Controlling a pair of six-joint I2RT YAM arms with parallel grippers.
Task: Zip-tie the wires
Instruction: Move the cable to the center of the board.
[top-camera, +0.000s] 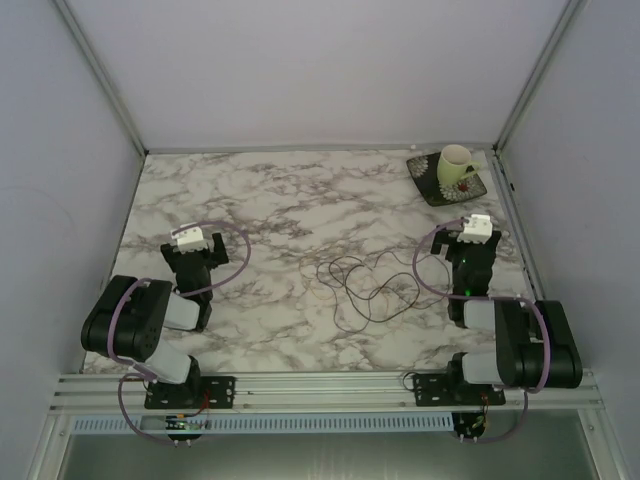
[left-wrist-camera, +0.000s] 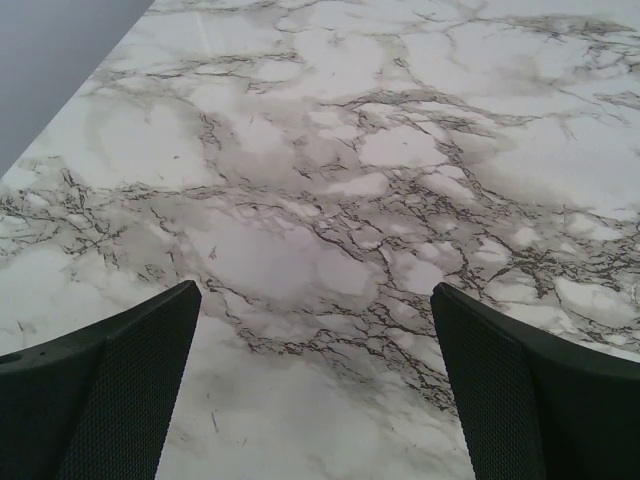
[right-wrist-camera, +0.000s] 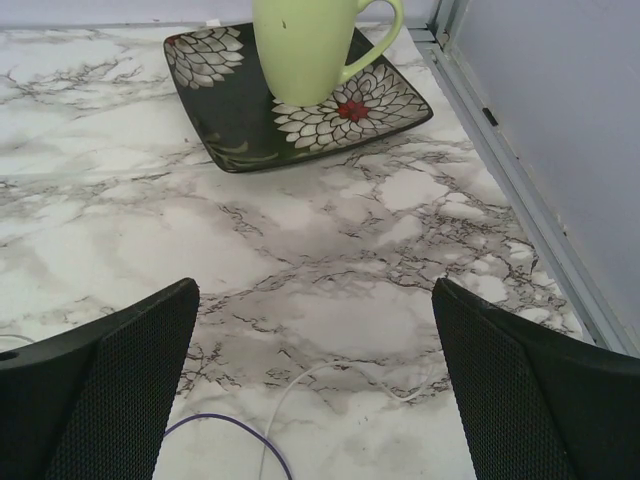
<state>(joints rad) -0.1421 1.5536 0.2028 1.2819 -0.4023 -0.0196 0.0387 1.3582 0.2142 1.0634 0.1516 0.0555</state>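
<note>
The wires (top-camera: 365, 285) are thin dark strands lying in loose loops on the marble table (top-camera: 290, 200), between the two arms. My left gripper (top-camera: 195, 252) rests low to their left, open, with only bare marble between its fingers (left-wrist-camera: 120, 380). To the right of the wires my right gripper (top-camera: 472, 248) is also open and holds nothing. A thin white strand (right-wrist-camera: 330, 372) curls on the table below the right gripper (right-wrist-camera: 315, 285). Some of the wires show in the right wrist view.
A pale green mug (top-camera: 457, 165) stands on a dark flowered square plate (top-camera: 437, 190) at the back right corner, ahead of the right gripper. Metal frame posts and walls bound the table. A purple arm cable (right-wrist-camera: 235, 440) loops out to the left of the right gripper.
</note>
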